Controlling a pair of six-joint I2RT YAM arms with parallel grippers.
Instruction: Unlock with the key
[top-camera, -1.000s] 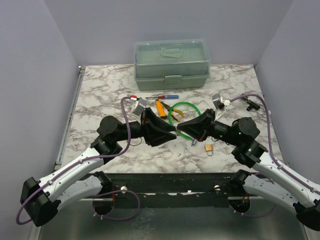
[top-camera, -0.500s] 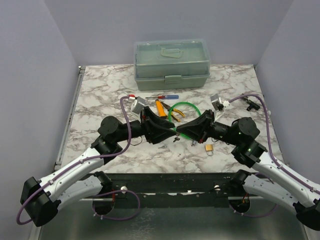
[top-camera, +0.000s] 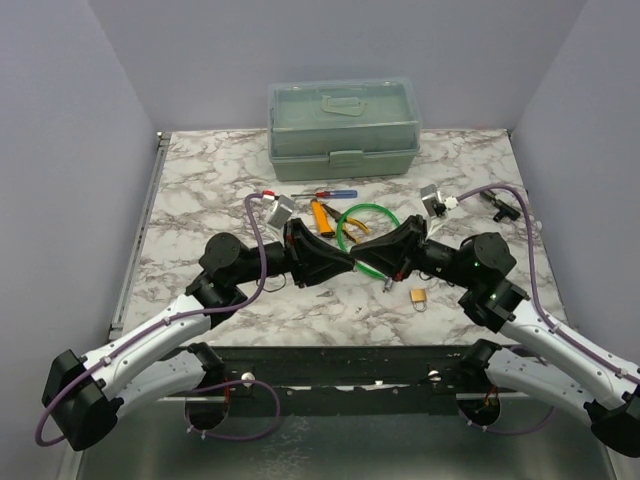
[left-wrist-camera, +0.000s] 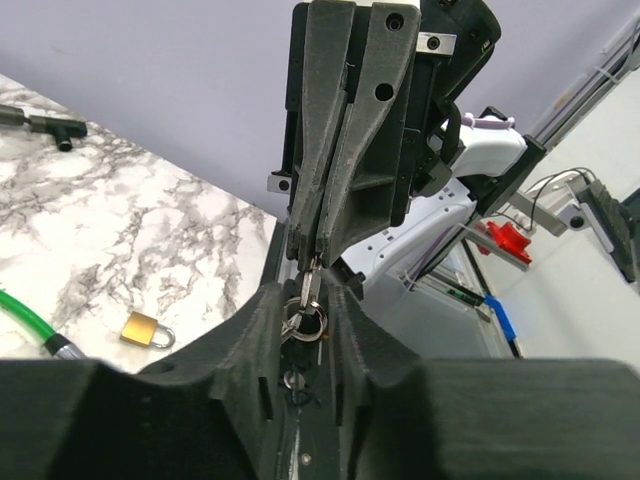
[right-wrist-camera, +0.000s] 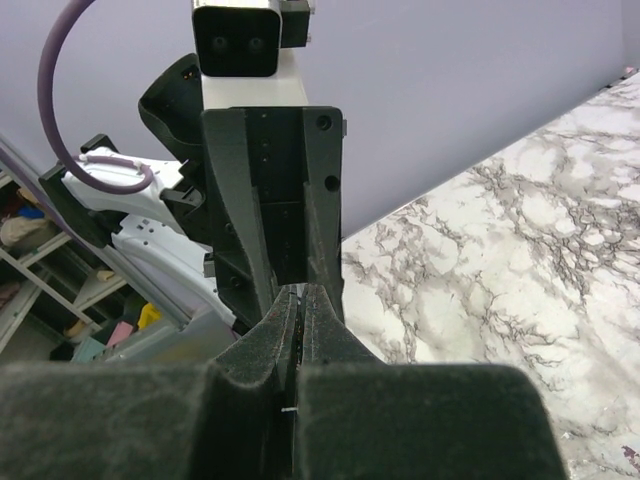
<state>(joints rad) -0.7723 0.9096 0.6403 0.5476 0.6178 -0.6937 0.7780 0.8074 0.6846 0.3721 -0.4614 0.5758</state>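
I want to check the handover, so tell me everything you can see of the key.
The key is a tiny flat sliver of silver-grey metal, seen edge-on and held in the air. The shut right tool pinches one end. A small wire ring on the other end sits between the fingers of the left tool, which meets the right one tip to tip; whether they press it is unclear. Its teeth are hidden.
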